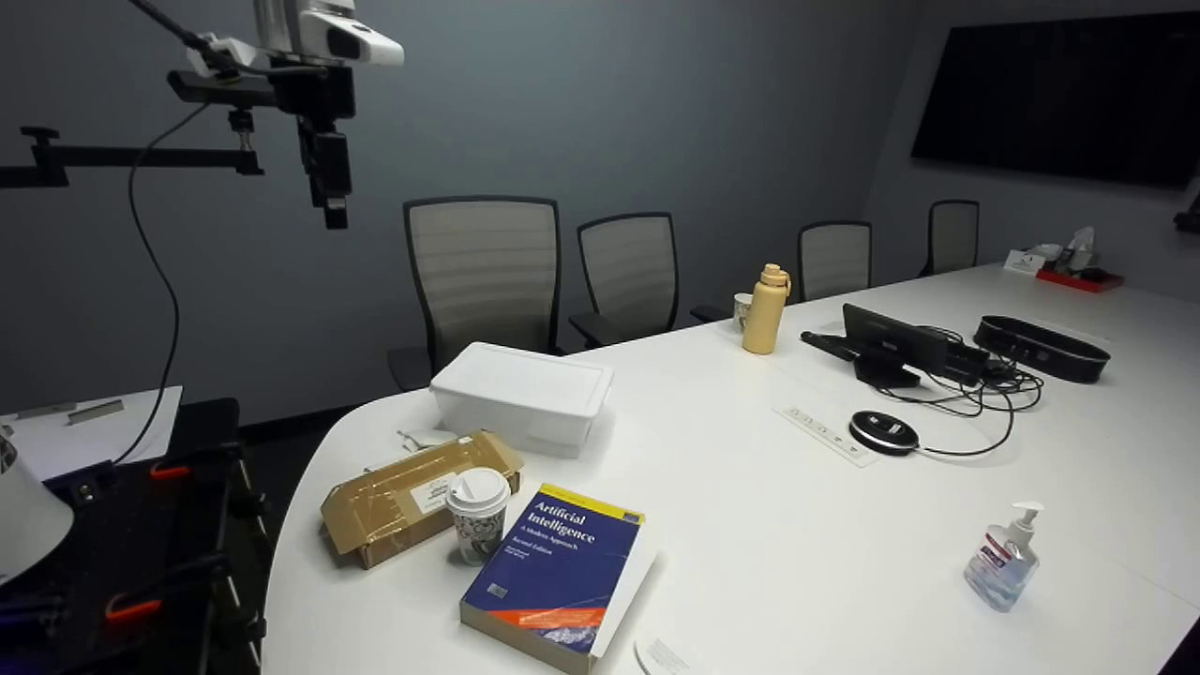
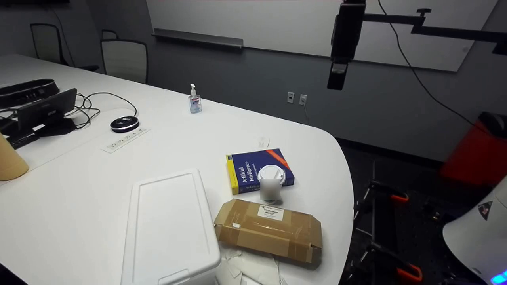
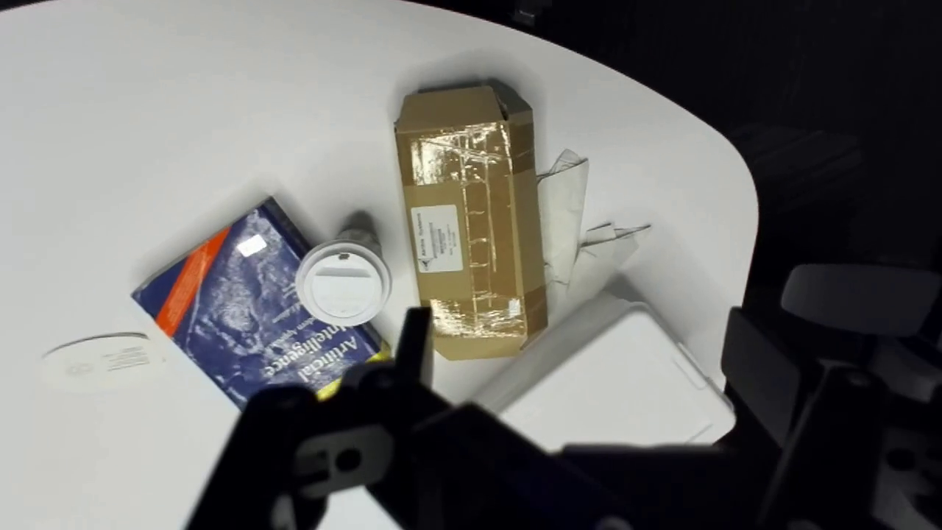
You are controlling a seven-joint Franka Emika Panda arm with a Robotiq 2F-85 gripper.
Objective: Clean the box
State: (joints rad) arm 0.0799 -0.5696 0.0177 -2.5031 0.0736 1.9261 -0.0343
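Hand (image 3: 578,320) aloft, fingers (image 3: 415,344) wide apart, cardboard box (image 3: 475,228) just beside lidded white bin (image 3: 622,379) on table (image 3: 147,110).

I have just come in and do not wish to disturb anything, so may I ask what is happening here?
Nothing is being handled at this moment: the robot arm holds its claw open and empty, clear of the things on the table. There, a taped cardboard box lies beside a lidded white box, and a takeaway cup stands upright next to a blue book. The task is to clean a box; which one is meant, I cannot tell.
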